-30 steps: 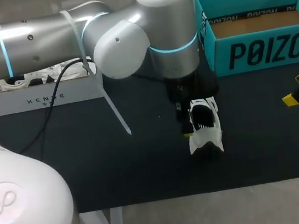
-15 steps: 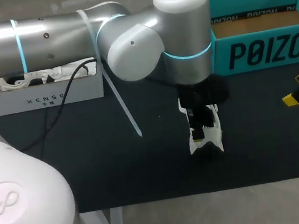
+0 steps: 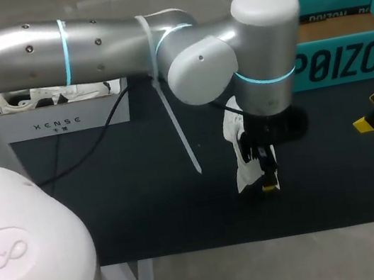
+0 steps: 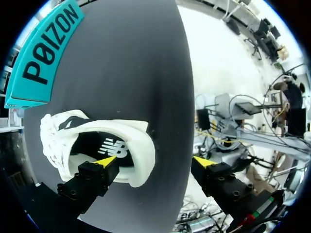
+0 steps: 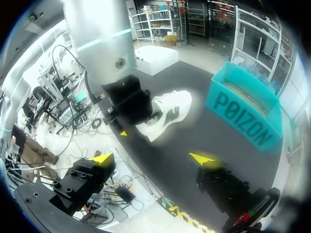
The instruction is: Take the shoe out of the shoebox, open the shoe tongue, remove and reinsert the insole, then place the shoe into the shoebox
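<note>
Shoe out on the table, clear of the shoebox.
The white shoe (image 3: pixel 242 170) is seen at mid-frame on the black table (image 3: pixel 133 206), with the teal shoebox (image 3: pixel 332 62) at upper right. The left gripper (image 4: pixel 154 161) is spread wide, one finger at the shoe's opening and the other beside its heel. The right gripper (image 3: pixel 371 109), at the right edge, is held wide.

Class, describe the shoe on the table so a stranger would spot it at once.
Start at the black table, then find the teal cardboard shoebox at its far right. In front of that box, near the middle, lies a white sneaker with a black lining, under the left gripper. It alone is a shoe lying outside any box.
</note>
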You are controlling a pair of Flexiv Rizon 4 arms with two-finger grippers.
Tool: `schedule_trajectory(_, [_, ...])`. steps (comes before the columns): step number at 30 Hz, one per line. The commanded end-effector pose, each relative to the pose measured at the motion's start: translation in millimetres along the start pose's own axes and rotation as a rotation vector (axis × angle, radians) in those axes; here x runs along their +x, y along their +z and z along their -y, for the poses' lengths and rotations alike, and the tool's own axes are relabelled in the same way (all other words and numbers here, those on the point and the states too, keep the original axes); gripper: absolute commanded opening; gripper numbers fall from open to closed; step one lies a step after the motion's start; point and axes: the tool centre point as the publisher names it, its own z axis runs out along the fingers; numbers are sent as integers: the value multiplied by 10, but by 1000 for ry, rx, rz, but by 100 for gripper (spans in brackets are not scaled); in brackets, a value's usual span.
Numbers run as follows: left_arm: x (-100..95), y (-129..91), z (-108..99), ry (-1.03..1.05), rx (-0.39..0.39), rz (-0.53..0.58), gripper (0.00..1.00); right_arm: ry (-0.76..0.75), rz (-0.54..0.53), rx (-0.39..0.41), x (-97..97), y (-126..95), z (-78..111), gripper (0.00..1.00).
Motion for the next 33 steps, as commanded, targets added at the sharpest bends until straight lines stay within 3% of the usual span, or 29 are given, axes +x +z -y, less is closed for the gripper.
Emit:
schedule_trajectory(1, [14,28,-18,-14,-12,5,100,1,7,-5,33,-8,39,100])
schedule_trajectory(21, [-11,174,-25,-11,-27,8,100,1,7,-5,33,-8,39,100])
schedule_trajectory(23, [-19,175,-29,-13,-32,13,68,1,7,-5,33,-8,39,100])
schedule_trajectory(24, [-22,176,-30,-11,-30,12,66,1,7,-5,33,-8,39,100])
schedule_trajectory(26, [-33,181,-36,-13,-36,16,42,1,7,-5,33,-8,39,100])
schedule_trajectory(33, [-70,201,-54,-15,-45,20,21,1,7,-5,33,-8,39,100])
